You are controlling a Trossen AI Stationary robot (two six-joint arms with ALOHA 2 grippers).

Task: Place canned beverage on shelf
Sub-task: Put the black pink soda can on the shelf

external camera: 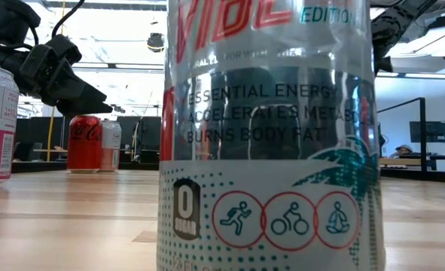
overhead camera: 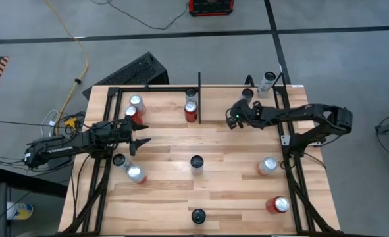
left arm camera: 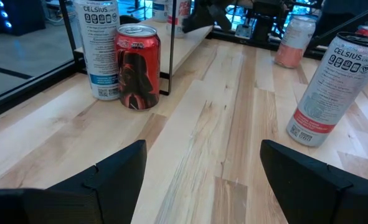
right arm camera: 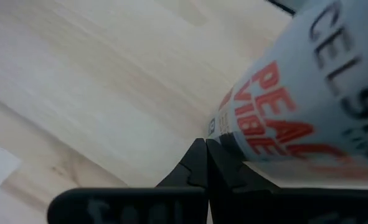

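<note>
Over the left side of the table (overhead camera: 181, 191), left gripper (overhead camera: 140, 140) hovers with fingers apart, nothing between them. Red can (left arm camera: 137, 65) and white can (left arm camera: 98, 46) stand touching ahead of it, beside the black divider bar (left arm camera: 171, 43). Right gripper (overhead camera: 232, 119) sits near the back, fingers together, tips right beside a white Celsius can (right arm camera: 308, 87). Shelf (overhead camera: 161, 99) planks hold several cans.

Yellow cable (overhead camera: 82, 49), red case (overhead camera: 210, 6) on floor.
</note>
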